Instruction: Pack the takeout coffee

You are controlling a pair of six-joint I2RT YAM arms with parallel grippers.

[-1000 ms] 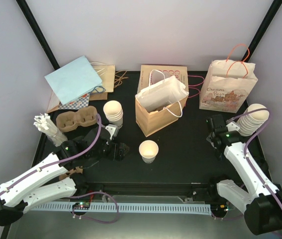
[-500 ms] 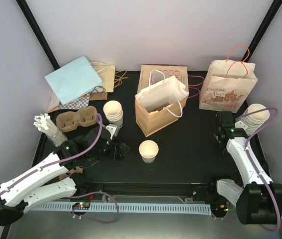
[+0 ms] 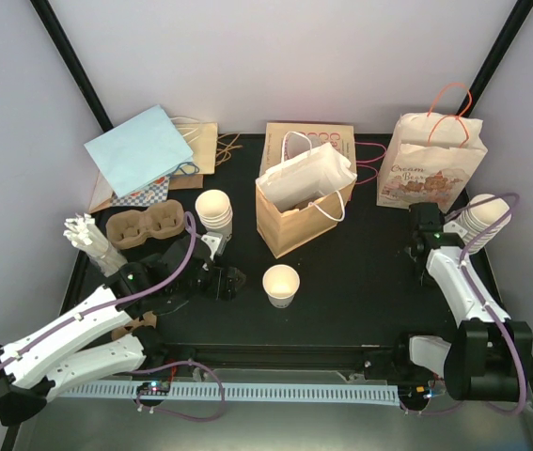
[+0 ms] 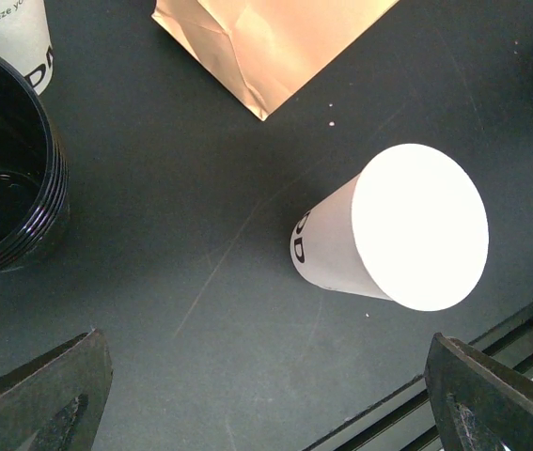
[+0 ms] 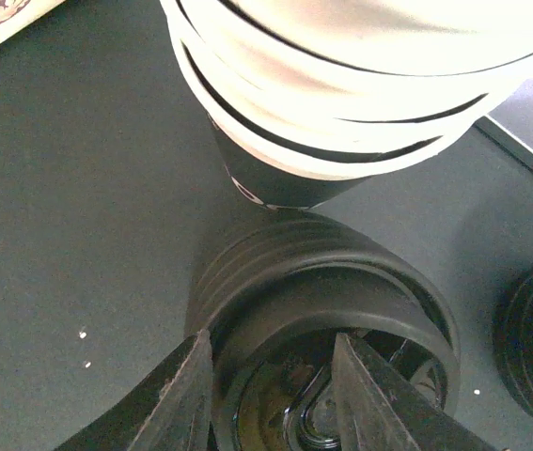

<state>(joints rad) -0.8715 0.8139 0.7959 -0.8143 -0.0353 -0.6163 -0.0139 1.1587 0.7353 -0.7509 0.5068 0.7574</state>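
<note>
Noted left gripper (image 4: pixel 268 404) spread wide over cup (image 4: pixel 393 230), clear of it; right gripper (image 5: pixel 271 395) half-closed astride lid stack (image 5: pixel 313 272) rim, cannot tell if gripping

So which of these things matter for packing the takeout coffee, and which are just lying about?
For the job: single paper cup, black lid stack, probably the open brown bag.
Lying about: nested cup stack, pulp carrier, printed bag, flat blue bag.

the small cream-white paper cup (image 3: pixel 281 285) stands upright and unlidded on the black counter (image 3: pixel 360 282), rolled rim up, black lettering on its tapered side, just in front of the brown paper bag (image 3: pixel 290 221).
</note>
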